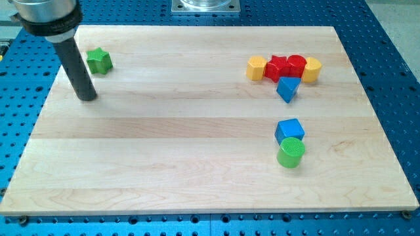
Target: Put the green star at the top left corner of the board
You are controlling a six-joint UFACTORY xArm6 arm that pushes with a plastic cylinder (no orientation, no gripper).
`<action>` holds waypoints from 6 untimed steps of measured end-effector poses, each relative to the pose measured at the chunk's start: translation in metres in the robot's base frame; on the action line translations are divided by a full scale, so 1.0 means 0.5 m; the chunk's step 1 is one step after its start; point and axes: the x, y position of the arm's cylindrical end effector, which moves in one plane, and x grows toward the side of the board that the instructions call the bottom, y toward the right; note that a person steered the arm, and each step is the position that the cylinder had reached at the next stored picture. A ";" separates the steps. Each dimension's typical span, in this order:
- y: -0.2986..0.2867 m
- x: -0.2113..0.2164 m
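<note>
The green star [99, 60] lies on the wooden board [197, 144] near its top left corner. My tip [87, 98] rests on the board just below and slightly left of the star, a short gap apart from it. The dark rod rises from the tip toward the view's top left.
At the upper right a row holds a yellow block [256, 67], a red star [278, 67], a red block [296, 65] and a yellow heart [311, 69]. A blue triangular block [287, 88] sits below them. A blue cube [289, 130] touches a green cylinder [291, 153] lower right.
</note>
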 end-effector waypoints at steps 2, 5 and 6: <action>0.016 -0.169; 0.133 -0.175; 0.017 -0.275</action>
